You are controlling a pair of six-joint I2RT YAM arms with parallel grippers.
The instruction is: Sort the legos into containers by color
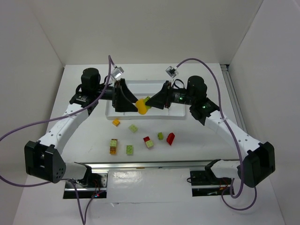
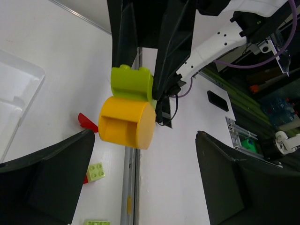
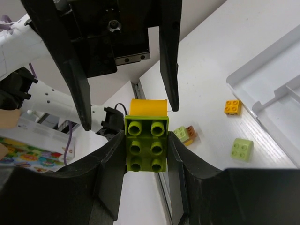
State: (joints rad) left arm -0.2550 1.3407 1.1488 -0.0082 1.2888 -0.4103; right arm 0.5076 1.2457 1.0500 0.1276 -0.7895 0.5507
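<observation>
My right gripper (image 1: 151, 102) is shut on a light green brick (image 3: 146, 146) and holds it in the air over the front edge of the white tray (image 1: 140, 88). A yellow rounded piece (image 3: 148, 107) is stuck on the brick's far end. Both show in the left wrist view, green brick (image 2: 132, 83) above yellow piece (image 2: 127, 123). My left gripper (image 1: 133, 102) faces them, open (image 2: 145, 183), its fingers (image 3: 168, 51) either side of the yellow piece without touching it. Loose legos lie in front of the tray: orange (image 1: 116, 123), light green (image 1: 133, 128), red (image 1: 170, 138).
More loose bricks lie nearer: a green-orange stack (image 1: 113, 146), a green one (image 1: 129, 149), a red-green pair (image 1: 148, 142) and a small green one (image 1: 160, 136). A metal rail (image 1: 150, 165) runs along the near table edge. White walls enclose the table.
</observation>
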